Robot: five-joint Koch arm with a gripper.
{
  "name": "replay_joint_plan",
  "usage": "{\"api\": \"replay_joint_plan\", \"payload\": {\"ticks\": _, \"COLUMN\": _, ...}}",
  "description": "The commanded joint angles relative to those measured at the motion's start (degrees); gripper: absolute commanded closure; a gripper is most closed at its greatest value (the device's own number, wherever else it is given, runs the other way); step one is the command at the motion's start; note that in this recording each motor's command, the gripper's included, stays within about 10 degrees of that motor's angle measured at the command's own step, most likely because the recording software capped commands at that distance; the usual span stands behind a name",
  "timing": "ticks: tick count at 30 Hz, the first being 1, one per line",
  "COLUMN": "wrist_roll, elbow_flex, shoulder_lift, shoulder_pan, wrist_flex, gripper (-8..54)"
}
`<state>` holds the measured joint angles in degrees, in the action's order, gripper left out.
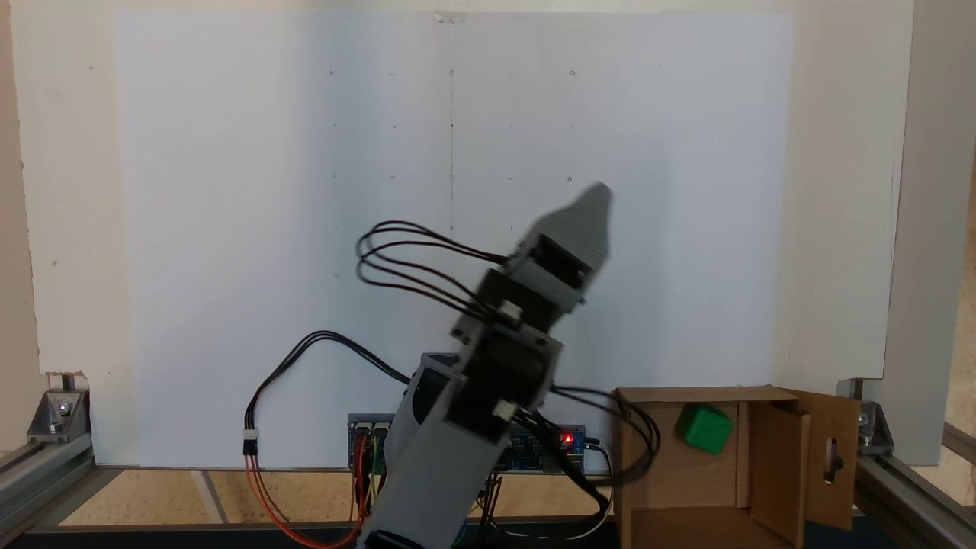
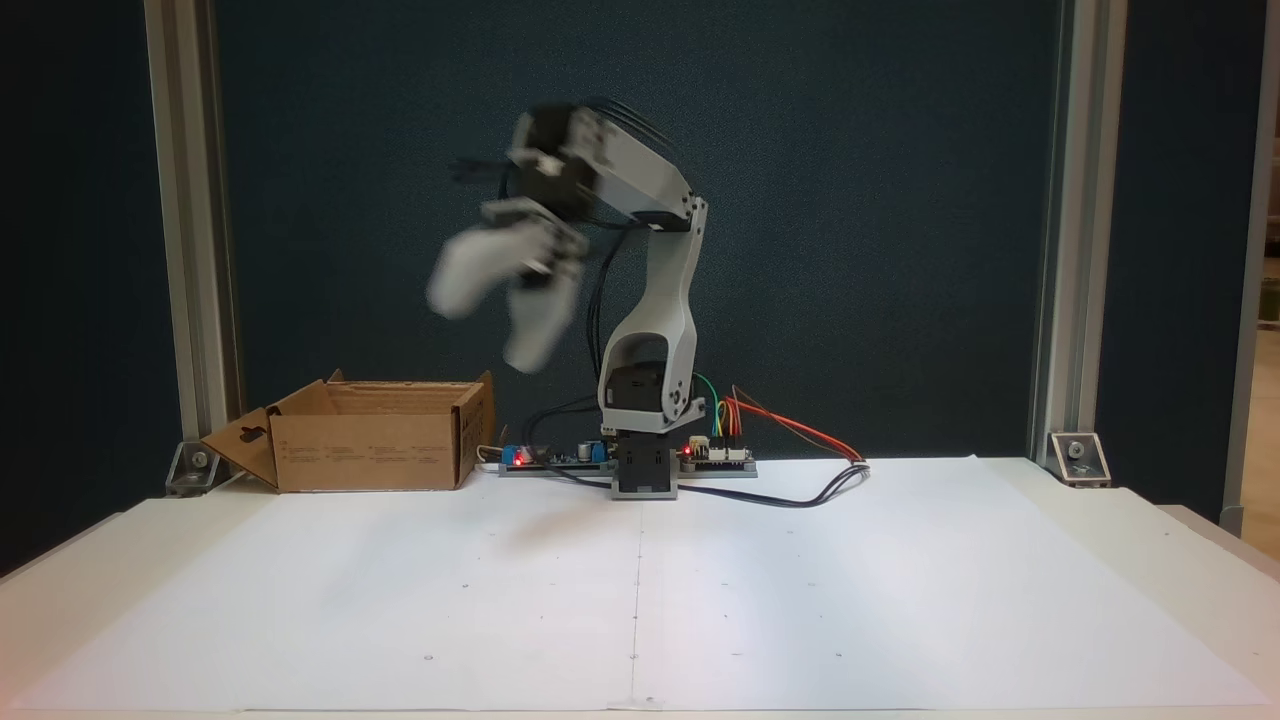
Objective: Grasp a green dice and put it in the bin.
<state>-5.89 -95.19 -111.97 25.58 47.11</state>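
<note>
Dice [image 1: 706,428] sits inside the bin [image 1: 686,526], lying tilted against the cardboard floor near the back wall as the overhead-looking fixed view shows it, so I judge the main job done: the cube is where it belongs and nothing green is left on the paper [image 2: 640,580]. What remains, as I read it, is only to carry my arm clear and settle. My gripper [image 2: 490,330] hangs high in the air, above the table and beside the bin rather than over it, with nothing between my fingers; in the front fixed view the two pale fingers [image 2: 455,285] stand apart, partly open, though motion blur smears their outlines and I would not swear to how wide. In the other fixed view my gripper [image 1: 598,202] shows as one grey wedge, one jaw behind the other, so nothing of the gap can be read there. From the front, the bin [image 2: 365,450] turns its side wall and slotted flap to the camera and its inside is hidden. I cannot make out the pips on the dice. The near edge of the bin is cut off by the frame in the down-looking view.
</note>
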Motion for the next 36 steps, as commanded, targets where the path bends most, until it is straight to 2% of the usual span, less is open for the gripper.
{"api": "replay_joint_plan", "payload": {"ticks": 1, "wrist_roll": -2.1, "elbow_flex": -3.8, "shoulder_lift": -4.0, "shoulder_pan": -9.0, "wrist_flex": -9.3, "gripper": 0.9}}
{"api": "replay_joint_plan", "payload": {"ticks": 5, "wrist_roll": -2.1, "elbow_flex": -15.3, "shoulder_lift": -11.0, "shoulder_pan": -24.3, "wrist_flex": -20.3, "gripper": 0.4}}
{"api": "replay_joint_plan", "payload": {"ticks": 13, "wrist_roll": -2.1, "elbow_flex": -26.8, "shoulder_lift": -23.6, "shoulder_pan": -21.8, "wrist_flex": -41.1, "gripper": -0.4}}
{"api": "replay_joint_plan", "payload": {"ticks": 36, "wrist_roll": -1.8, "elbow_flex": -67.4, "shoulder_lift": -24.1, "shoulder_pan": -20.3, "wrist_flex": -96.9, "gripper": 1.8}}
